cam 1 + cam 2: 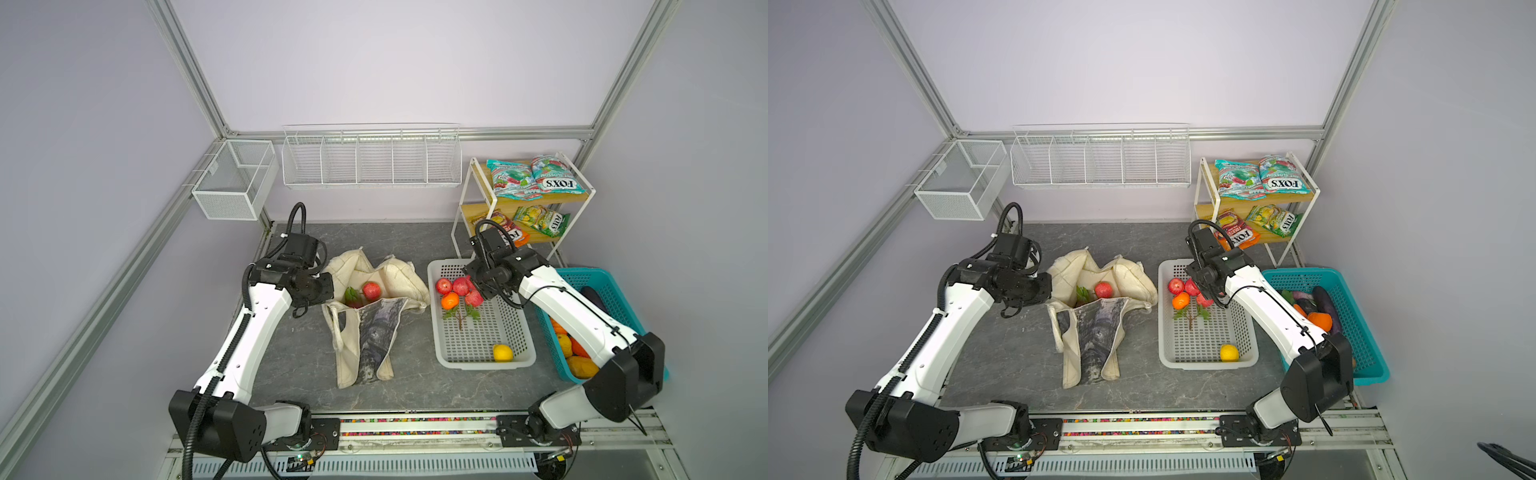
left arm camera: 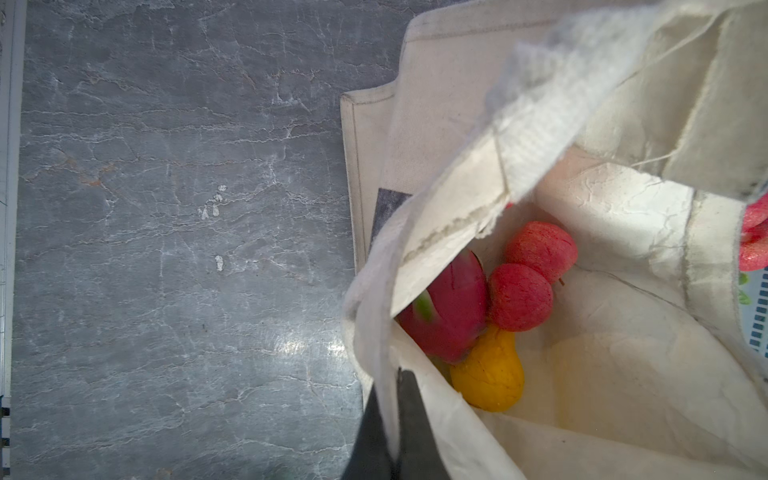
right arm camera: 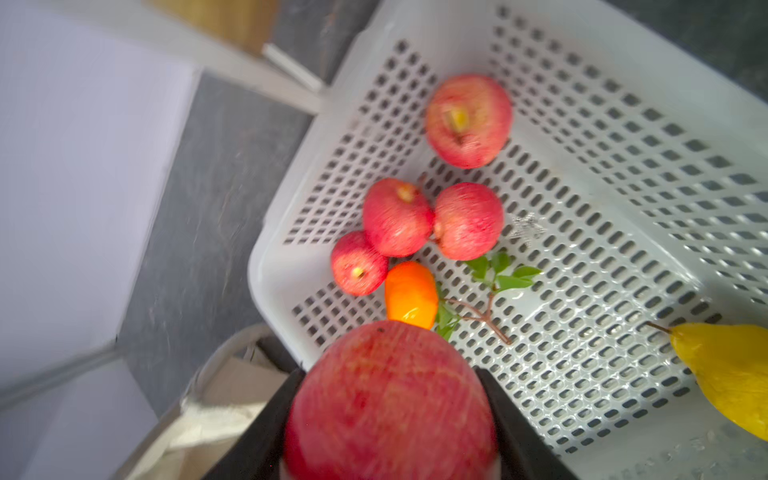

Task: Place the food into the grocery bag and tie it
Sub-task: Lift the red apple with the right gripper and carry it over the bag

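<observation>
The left gripper [image 2: 390, 388] has its two dark fingers pinched tight on the rim of the soft cream canvas tote bag [image 1: 399, 274]. The bag lies open-mouthed on the grey marbled tabletop [image 1: 299, 340], just left of the white perforated plastic basket [image 1: 484, 336].

Inside the bag the left wrist view shows four pieces: two small red apples [image 2: 540, 249], one pink dragon fruit with a green tip [image 2: 451, 307] and one yellow fruit [image 2: 490, 376]. Both top views show only one apple there; cloth folds cover the others.

The right gripper [image 3: 388, 386] clamps one large red apple [image 3: 390, 415] over the basket. In the basket lie four loose red apples [image 3: 468, 121], one orange fruit [image 3: 411, 294], one leafy twig [image 3: 490, 286] and one yellow pear [image 3: 731, 374], cut off at the frame edge.

The white-framed wooden shelf [image 1: 540, 200] carries four FOX'S packets [image 1: 555, 176], two of them teal-and-red.

The right arm half hides the teal plastic basket [image 1: 602, 286], so its vegetables cannot be counted. In both top views the held apple is probably under the wrist.
</observation>
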